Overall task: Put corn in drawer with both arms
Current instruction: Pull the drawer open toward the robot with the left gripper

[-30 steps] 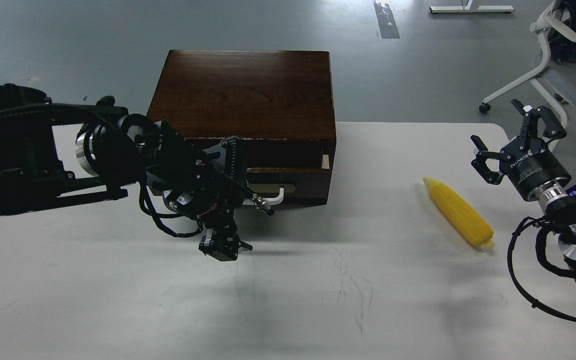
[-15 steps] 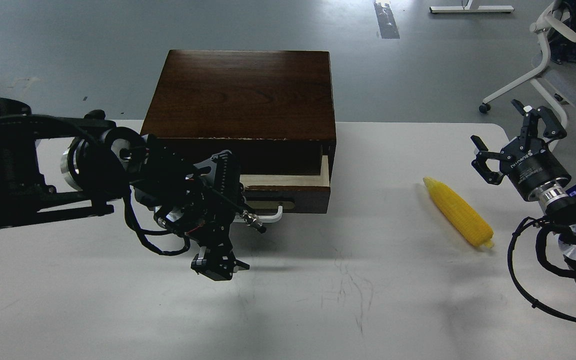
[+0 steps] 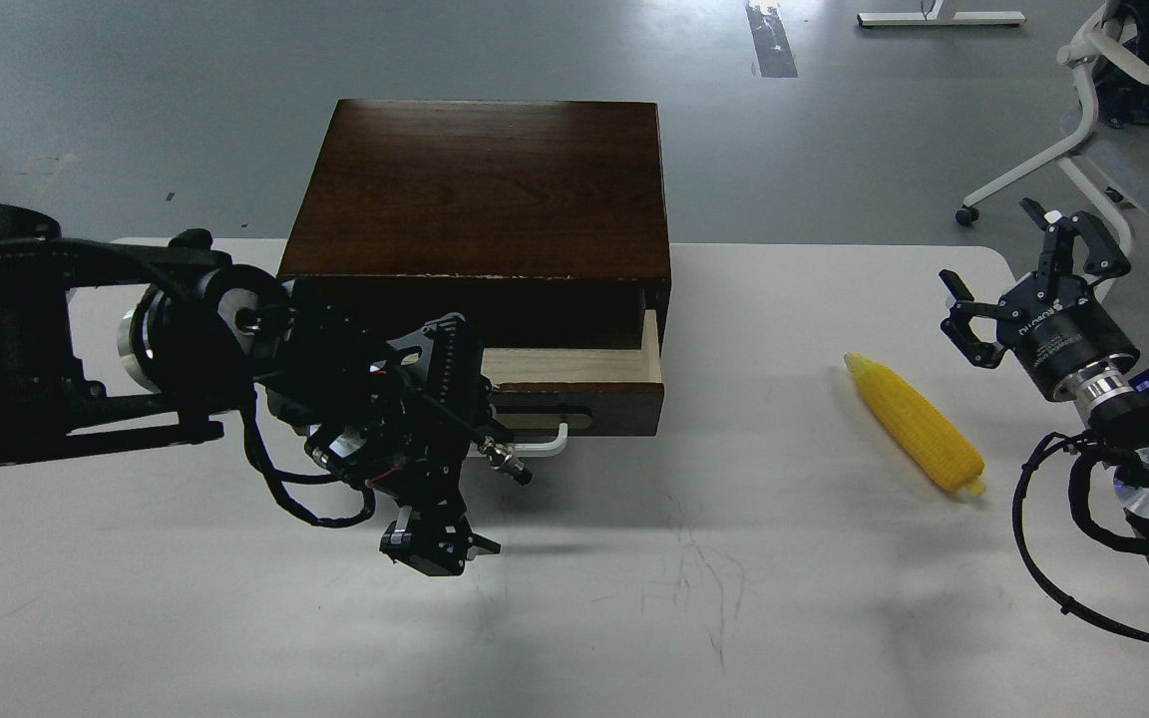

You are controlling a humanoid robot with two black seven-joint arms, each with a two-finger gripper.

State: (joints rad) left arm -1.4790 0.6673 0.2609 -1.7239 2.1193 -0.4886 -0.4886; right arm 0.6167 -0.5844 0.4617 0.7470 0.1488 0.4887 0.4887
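The dark wooden box [image 3: 480, 184] stands at the back of the white table [image 3: 734, 598]. Its drawer [image 3: 619, 409] is pulled partly out and shows a pale wood interior [image 3: 574, 366]. My left gripper [image 3: 475, 439] is at the left part of the white bar handle [image 3: 552, 444] and hides it; the gripper is open. The yellow corn [image 3: 914, 424] lies on the table at the right, tip pointing back-left. My right gripper [image 3: 1008, 269] is open and empty, in the air just right of and behind the corn.
A white rolling chair base [image 3: 1063, 130] stands on the grey floor behind the table's right corner. The right arm's cables [image 3: 1043, 538] loop over the table's right edge.
My left gripper has pulled back toward me and the drawer has slid further out with it, showing more of the pale interior. The right arm and the corn have not moved.
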